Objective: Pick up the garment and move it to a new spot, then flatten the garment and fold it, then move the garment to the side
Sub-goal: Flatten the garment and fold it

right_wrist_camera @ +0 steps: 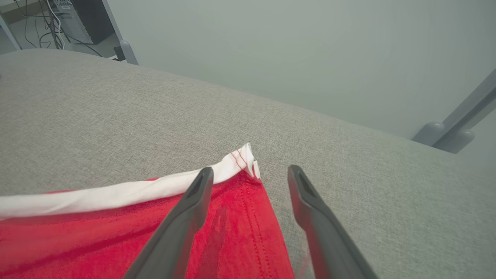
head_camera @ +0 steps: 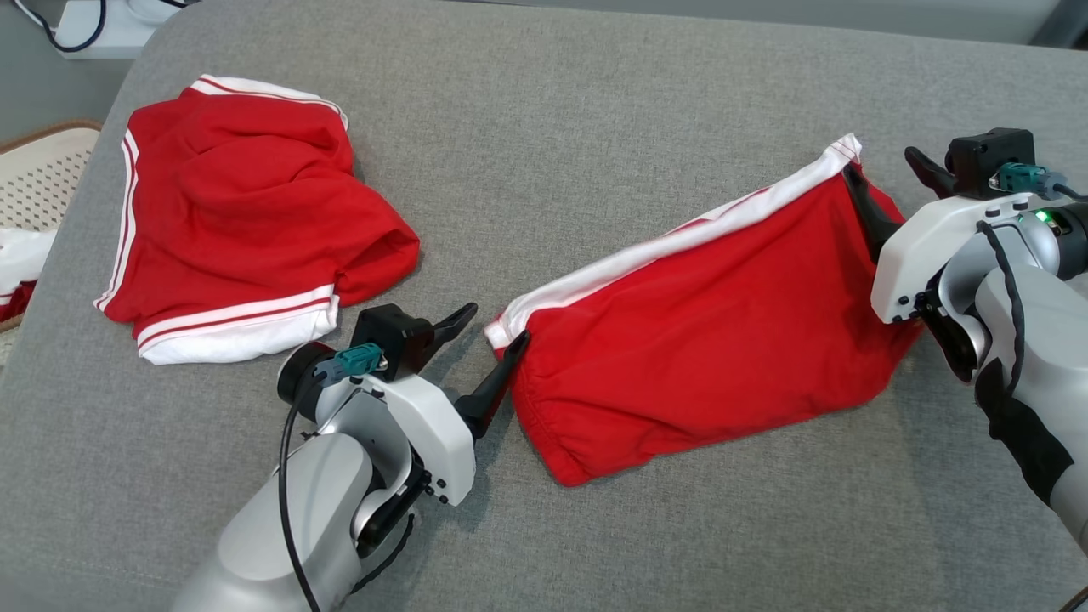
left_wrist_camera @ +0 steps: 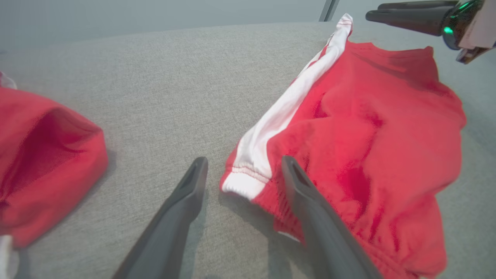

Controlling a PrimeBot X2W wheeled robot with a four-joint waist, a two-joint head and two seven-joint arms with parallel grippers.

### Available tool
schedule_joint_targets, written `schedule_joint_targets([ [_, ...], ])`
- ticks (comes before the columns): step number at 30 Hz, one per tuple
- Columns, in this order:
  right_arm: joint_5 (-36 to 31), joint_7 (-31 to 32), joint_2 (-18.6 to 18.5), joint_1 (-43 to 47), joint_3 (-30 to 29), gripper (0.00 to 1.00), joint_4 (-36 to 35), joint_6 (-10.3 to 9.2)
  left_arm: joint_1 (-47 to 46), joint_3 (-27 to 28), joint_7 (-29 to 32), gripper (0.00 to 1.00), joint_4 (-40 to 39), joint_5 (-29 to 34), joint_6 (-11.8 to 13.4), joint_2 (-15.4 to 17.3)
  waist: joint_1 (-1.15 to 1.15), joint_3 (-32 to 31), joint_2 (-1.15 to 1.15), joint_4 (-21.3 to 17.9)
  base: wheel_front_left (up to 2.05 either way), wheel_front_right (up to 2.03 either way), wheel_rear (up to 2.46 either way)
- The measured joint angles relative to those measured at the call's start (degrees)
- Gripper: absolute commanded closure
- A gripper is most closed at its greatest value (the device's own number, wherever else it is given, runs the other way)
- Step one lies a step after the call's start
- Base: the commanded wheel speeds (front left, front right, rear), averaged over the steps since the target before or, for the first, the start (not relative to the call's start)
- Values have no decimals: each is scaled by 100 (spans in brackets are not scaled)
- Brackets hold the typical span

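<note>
The garment (head_camera: 705, 340) is a pair of red shorts with a white band, lying stretched out on the grey cushion (head_camera: 595, 102) right of centre. My left gripper (head_camera: 497, 324) is open at its near-left corner, and in the left wrist view that white corner (left_wrist_camera: 248, 182) lies between the spread fingers of the gripper (left_wrist_camera: 245, 161). My right gripper (head_camera: 880, 163) is open at the far-right corner. The right wrist view has the gripper (right_wrist_camera: 251, 169) straddling the white band's tip (right_wrist_camera: 242, 157), with red cloth (right_wrist_camera: 240, 232) below.
A second red garment (head_camera: 238, 212) with white stripes lies crumpled at the cushion's far left, also in the left wrist view (left_wrist_camera: 42, 155). A perforated white basket (head_camera: 42, 170) sits off the left edge. A white power strip (head_camera: 93, 25) with cables is beyond the far-left corner.
</note>
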Motion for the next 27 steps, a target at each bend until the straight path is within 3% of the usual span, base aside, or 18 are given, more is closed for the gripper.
schedule_joint_targets([
  [4, 45, -82, 12, -2, 71, 0, 10, 0, 1, 27, -164, 0, 104, 1, 58, 1, 0, -103, 0, -49, 0, 0, 0],
  [11, -13, -131, 31, 58, -78, 0, -594, 0, 48, 332, -709, 0, 49, 2, 541, 76, 0, -288, 0, -223, 0, 0, 0],
  [16, -459, -136, -52, 600, -721, 0, -1301, 0, 373, 678, -1000, 0, -174, -1, 909, 116, 0, -438, 0, -378, 0, 0, 0],
  [27, -1638, -144, 189, 2461, -2636, 0, -3006, 0, 1441, 1201, -1092, 0, -831, -43, 1361, 214, 0, -961, 0, -696, 0, 0, 0],
])
